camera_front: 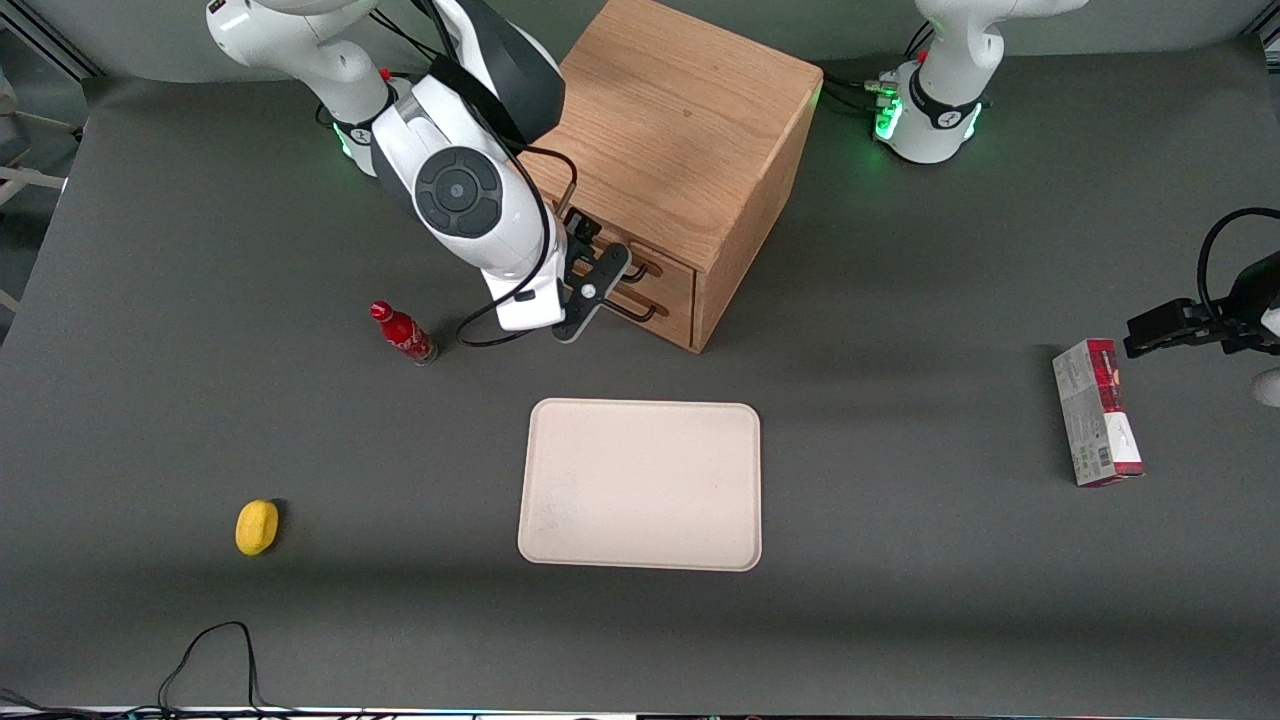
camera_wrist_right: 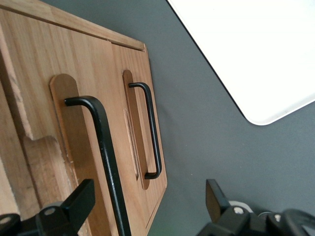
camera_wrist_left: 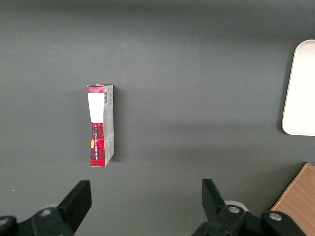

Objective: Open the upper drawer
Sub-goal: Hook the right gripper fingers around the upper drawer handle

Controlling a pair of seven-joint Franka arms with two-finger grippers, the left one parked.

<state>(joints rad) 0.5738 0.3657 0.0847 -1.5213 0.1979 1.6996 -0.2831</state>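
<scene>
The oak cabinet [camera_front: 680, 130] stands at the back of the table. Its upper drawer [camera_front: 668, 268] looks closed; its long black wire handle [camera_wrist_right: 106, 157] runs between my gripper's spread fingers, closer to one finger [camera_wrist_right: 81, 196], with no contact visible. The lower twin drawer's handle [camera_wrist_right: 151, 129] sits nearer the table surface. My right gripper [camera_front: 592, 292] is open in front of the drawer fronts, at handle height, and it also shows in the right wrist view [camera_wrist_right: 147, 196]. The arm hides part of the drawer fronts in the front view.
A cream tray [camera_front: 640, 485] lies nearer the front camera than the cabinet. A small red bottle [camera_front: 403, 333] stands beside the working arm. A yellow object [camera_front: 257, 527] lies near the front, toward the working arm's end. A red box [camera_front: 1096, 412] lies toward the parked arm's end.
</scene>
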